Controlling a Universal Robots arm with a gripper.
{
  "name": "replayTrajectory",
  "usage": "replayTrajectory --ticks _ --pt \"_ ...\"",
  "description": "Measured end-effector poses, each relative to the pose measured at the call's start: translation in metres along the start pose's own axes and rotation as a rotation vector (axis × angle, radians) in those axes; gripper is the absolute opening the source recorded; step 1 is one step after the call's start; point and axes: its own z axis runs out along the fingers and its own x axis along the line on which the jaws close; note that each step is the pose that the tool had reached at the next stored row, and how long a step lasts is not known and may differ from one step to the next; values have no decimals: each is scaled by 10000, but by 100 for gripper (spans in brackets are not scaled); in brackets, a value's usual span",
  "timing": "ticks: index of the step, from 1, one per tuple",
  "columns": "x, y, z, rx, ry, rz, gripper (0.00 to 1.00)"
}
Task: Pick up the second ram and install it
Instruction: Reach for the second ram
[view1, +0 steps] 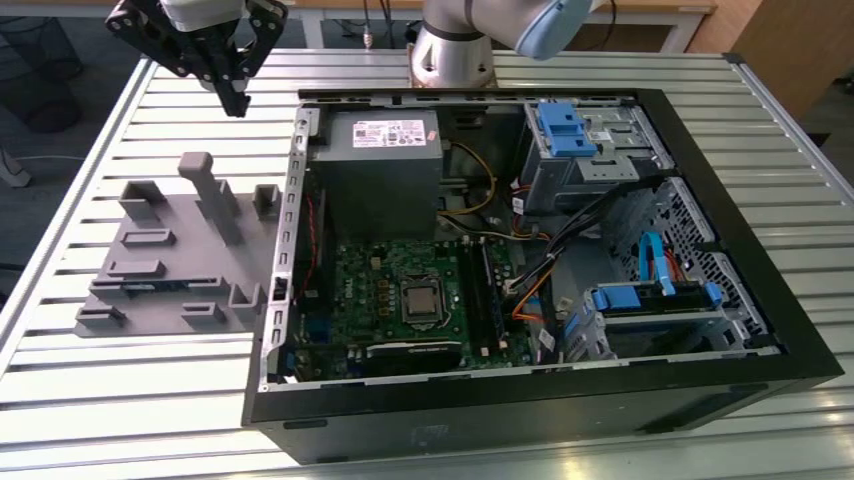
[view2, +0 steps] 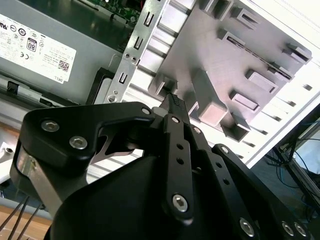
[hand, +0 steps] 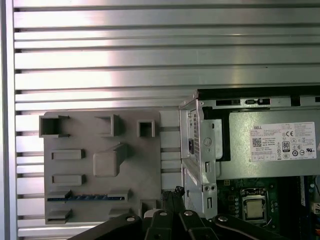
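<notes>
Computer case (view1: 534, 400): black, lying open on the slatted metal surface (view1: 174, 120), with its green motherboard (view1: 387, 300) exposed.
Holder tray (view1: 160, 265): grey plastic, flat on the surface just beside the case, on the exterior view's left.
Second ram (view1: 147, 285): stood on edge in a slot of the tray. In the first wrist view it (hand: 87, 197) read as a thin, long, dark blue-green strip. Its chips and label could not be made out.
Pincer (view1: 236, 102): hung above the surface beyond the tray's far end, well apart from the ram. Its black fingers were drawn together at the tips with nothing between them, as the second wrist view (view2: 173, 102) also showed.
Power supply (view1: 380, 160): grey box at the case's far end.
</notes>
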Motion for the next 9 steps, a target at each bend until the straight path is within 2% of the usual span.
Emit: replayTrajectory --ticks 9 --pt "52 -2 -2 0 1 0 11"
